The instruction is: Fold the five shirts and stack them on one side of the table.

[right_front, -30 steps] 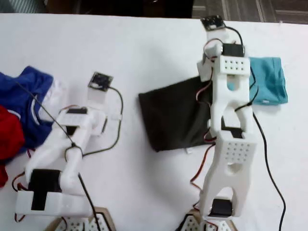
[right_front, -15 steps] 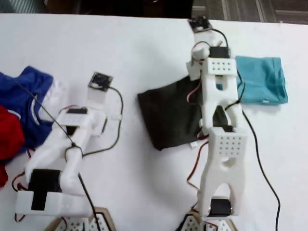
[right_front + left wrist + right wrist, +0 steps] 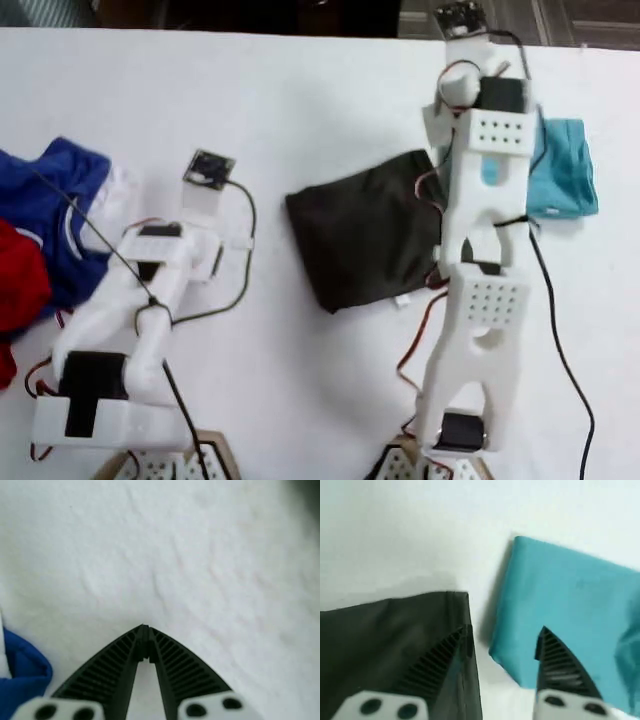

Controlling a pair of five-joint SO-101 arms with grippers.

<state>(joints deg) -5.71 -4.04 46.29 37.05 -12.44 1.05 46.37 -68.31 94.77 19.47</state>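
Black folded shirt [image 3: 360, 240]: a rough rectangle of dark cloth, lying flat near the middle of the white table [image 3: 300, 100], its near-left corner turned slightly toward the arms' bases.

Teal folded shirt [image 3: 565, 170]: a smaller, neat packet just right of the black one and a little farther back. A narrow strip of bare table separates the two in the right wrist view (black folded shirt [image 3: 385, 640], teal folded shirt [image 3: 570, 595]).

Blue crumpled shirt [image 3: 50, 215]: unfolded, heaped at the table's left edge. Red crumpled shirt [image 3: 20, 280]: unfolded, lying against the blue one on its near side, partly cut off by the left edge of the high view.

Right arm [image 3: 480, 230]: stretched out from the near edge toward the far side, over the gap between the black and teal shirts. Right gripper [image 3: 505, 637]: jaws spread wide, holding nothing. One finger is over the black shirt's corner, the other over the teal shirt's edge (contact with either cloth cannot be judged).

Left arm [image 3: 140, 300]: folded back at near left, beside the blue shirt. Left gripper [image 3: 144, 642]: jaws closed tip to tip with nothing between them, over bare table, with a fold of the blue crumpled shirt [image 3: 20, 672] close alongside.
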